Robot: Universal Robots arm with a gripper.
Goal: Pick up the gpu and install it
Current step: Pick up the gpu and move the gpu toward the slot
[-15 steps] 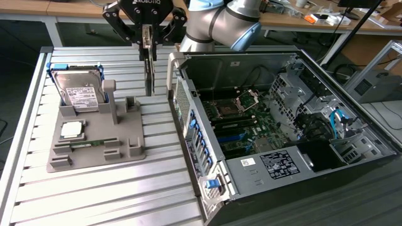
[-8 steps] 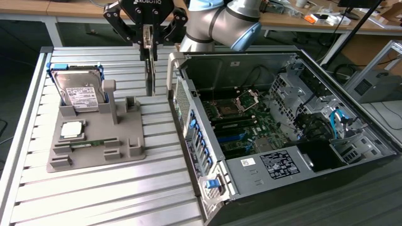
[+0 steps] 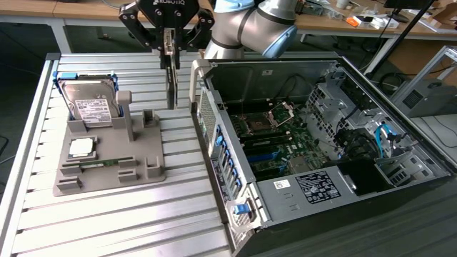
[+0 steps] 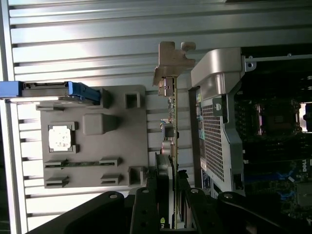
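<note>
1. Gpu (image 3: 172, 80) hangs edge-on in the upper middle of the exterior frame, clamped flat between the fingers of the tool (image 3: 169, 40). It is clear of the counter (image 3: 143, 214), between the grey fixture (image 3: 107, 160) at left and the open computer case (image 3: 321, 134) at right.
2. Gpu (image 4: 171, 126) in the wrist view runs as a thin strip away from the tool (image 4: 168, 204), with its silver bracket (image 4: 169, 68) at the far end. Gripping the bracketless end likely leaves the bracket and connector edge free for seating.

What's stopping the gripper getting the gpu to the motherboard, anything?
Likely yes. The gripper, shut on the gpu, hangs just outside the computer case, whose open side faces up with the motherboard exposed; only the case wall stands between.
</note>
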